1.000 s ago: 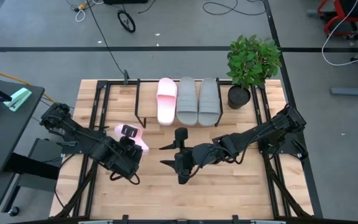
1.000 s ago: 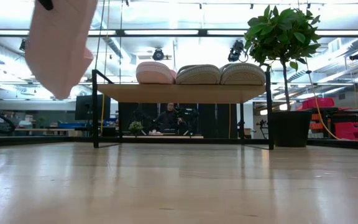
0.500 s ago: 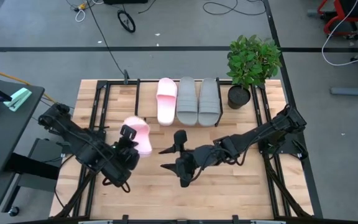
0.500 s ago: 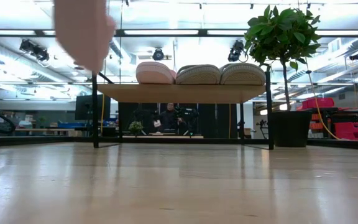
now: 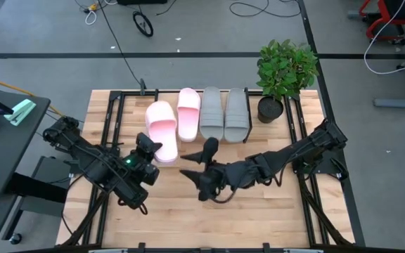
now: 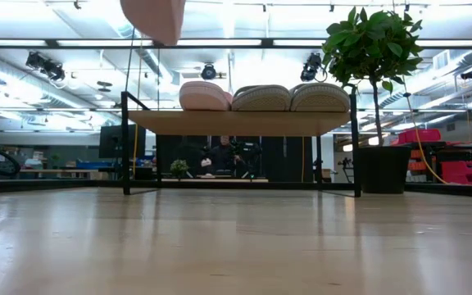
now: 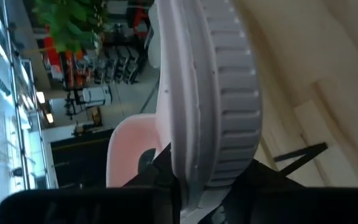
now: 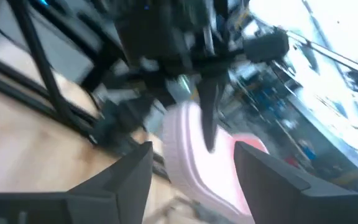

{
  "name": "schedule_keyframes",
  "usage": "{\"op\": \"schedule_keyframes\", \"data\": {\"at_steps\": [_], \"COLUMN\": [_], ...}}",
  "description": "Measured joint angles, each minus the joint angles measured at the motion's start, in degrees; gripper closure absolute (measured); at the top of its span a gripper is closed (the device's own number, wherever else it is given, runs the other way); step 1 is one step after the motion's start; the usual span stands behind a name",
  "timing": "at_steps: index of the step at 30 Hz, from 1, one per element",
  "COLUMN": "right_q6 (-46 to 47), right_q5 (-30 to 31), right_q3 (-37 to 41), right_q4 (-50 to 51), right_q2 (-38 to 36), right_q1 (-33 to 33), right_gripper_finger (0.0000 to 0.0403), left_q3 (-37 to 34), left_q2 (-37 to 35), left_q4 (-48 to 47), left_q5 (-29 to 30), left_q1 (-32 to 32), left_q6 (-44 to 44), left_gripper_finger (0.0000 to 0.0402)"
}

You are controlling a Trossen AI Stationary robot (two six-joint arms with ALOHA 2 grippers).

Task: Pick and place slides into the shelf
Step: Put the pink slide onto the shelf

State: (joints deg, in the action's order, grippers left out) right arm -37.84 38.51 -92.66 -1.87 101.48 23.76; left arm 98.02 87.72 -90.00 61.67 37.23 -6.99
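My left gripper is shut on a pale pink slide, held in the air just left of the slides on the shelf; in the low view the slide shows high above the shelf. The shelf carries three slides on its board: one pink and two grey, all sole down. My right gripper is open over the middle of the table, near the left gripper and touching nothing. My left gripper pinches the pink slide by its near end, one finger on the footbed side and one finger on the ridged sole. The slide is lifted clear and reaches away from the fingers toward the shelf.
A potted plant stands at the shelf's right end. Black frame bars run along both sides of the wooden table. Bare board lies at the shelf's left end, beside the pink slide. A person sits in the room behind the shelf.
My left gripper has turned and swung the pink slide up and toward the far edge, from lying low over the table to pointing at the shelf's left end. My right gripper has shifted slightly and turned near the table's middle.
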Motion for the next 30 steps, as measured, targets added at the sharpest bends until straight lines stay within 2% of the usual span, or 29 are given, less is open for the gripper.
{"op": "schedule_keyframes", "data": {"at_steps": [7, 13, 16, 17, 23, 26, 30], "right_q6": [-7.2, -12.1, -14.6, -15.0, -13.4, -9.1, -6.7], "right_q5": [5.9, 11.3, 19.1, 20.1, 17.9, 16.6, 16.0], "right_q3": [-0.6, -3.0, -7.7, -9.3, -17.8, -18.7, -18.4], "right_q4": [1.5, 0.9, 1.2, 1.9, 11.1, 16.9, 18.5], "right_q2": [0.6, 4.5, 7.9, 8.7, 12.2, 12.8, 13.2], "right_q1": [-0.8, -1.3, -1.9, -2.1, -2.4, -2.8, -4.3], "right_gripper_finger": [0.0148, 0.0139, 0.0141, 0.0142, 0.0154, 0.016, 0.016], "left_q3": [0.0, 0.0, 0.0, 0.0, 0.0, 0.0, 0.0], "left_q2": [0.0, 0.0, 0.0, 0.0, 0.0, 0.0, 0.0], "left_q4": [0.0, 0.1, 0.5, 0.5, 0.6, 0.6, 0.7], "left_q5": [0.0, 0.2, 0.2, 0.1, 0.2, 0.2, 0.0], "left_q1": [-3.6, -6.6, -7.7, -7.9, -8.6, -8.5, -8.5], "left_q6": [0.2, -2.3, -2.7, -2.7, -2.8, -3.0, -3.1], "left_gripper_finger": [0.0325, 0.0323, 0.0326, 0.0326, 0.0322, 0.0326, 0.032]}}
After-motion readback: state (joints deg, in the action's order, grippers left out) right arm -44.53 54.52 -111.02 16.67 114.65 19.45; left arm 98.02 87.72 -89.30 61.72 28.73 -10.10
